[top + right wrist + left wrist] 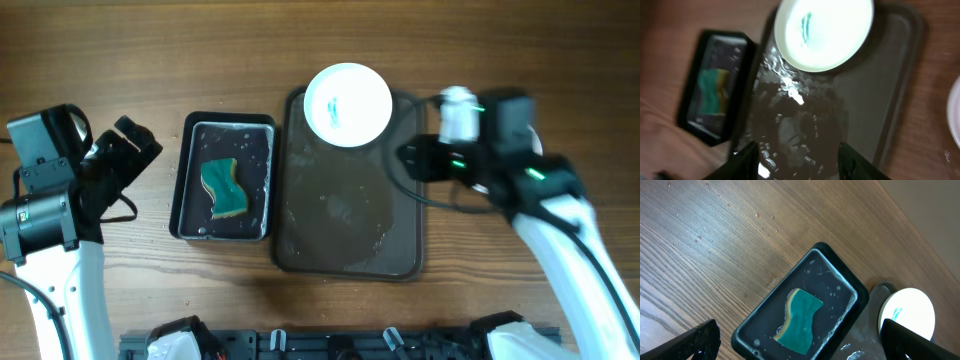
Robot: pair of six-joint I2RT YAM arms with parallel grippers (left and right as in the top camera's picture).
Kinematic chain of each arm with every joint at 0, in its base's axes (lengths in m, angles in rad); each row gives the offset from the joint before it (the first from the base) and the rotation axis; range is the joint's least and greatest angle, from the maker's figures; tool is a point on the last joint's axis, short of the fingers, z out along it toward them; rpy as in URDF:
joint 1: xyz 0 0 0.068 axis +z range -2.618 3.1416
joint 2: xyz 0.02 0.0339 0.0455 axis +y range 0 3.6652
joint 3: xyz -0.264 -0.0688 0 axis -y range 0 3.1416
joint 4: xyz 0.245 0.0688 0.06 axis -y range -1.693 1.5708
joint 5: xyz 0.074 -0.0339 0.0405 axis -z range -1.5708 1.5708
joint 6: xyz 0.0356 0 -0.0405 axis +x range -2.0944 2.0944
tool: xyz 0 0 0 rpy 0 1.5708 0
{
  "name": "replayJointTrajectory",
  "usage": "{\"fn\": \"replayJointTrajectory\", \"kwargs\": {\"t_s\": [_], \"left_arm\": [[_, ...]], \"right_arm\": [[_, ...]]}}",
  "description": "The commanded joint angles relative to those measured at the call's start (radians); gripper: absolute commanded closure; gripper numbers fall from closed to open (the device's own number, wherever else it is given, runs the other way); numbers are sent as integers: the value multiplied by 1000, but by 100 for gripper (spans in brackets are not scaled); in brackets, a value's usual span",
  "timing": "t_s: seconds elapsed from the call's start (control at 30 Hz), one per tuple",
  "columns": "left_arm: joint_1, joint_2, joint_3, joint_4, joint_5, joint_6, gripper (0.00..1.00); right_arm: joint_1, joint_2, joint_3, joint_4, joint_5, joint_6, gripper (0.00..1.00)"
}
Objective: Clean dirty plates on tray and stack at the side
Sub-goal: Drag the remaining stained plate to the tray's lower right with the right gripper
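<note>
With left end effector (138,141) and right end effector (797,152) open, you faced a plate (347,104) likely stiff and slippery, best gripped by its rim.

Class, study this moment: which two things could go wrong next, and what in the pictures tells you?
The smeared plate overhangs the far rim of the brown tray; a push could tip it off. The sponge lies in the wet black tray; lifting it may drip on the table.

White plate (347,104) smeared teal; dark brown tray (400,200) (glinting wet); teal-and-yellow sponge (225,188); black smaller tray (252,165).
</note>
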Motion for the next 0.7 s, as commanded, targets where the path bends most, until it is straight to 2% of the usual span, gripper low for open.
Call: {"fn": "replayJointTrajectory", "kwargs": {"t_s": [0.0,0.23,0.4,0.5,0.57,0.6,0.67], "left_arm": [[6,1,18,2,8,5,0],[6,1,18,2,8,5,0],[6,1,18,2,8,5,0],[6,1,18,2,8,5,0],[6,1,18,2,8,4,0],[6,1,18,2,8,5,0],[6,1,18,2,8,5,0]], "right_arm": [[40,224,81,114,211,-26,45],[-6,552,126,449,312,-49,44],[-28,729,126,595,260,-16,54],[-31,795,126,643,100,-16,70],[-31,802,126,639,76,0,91],[-32,800,126,634,80,15,96],[-38,779,126,607,79,44,96]]}}
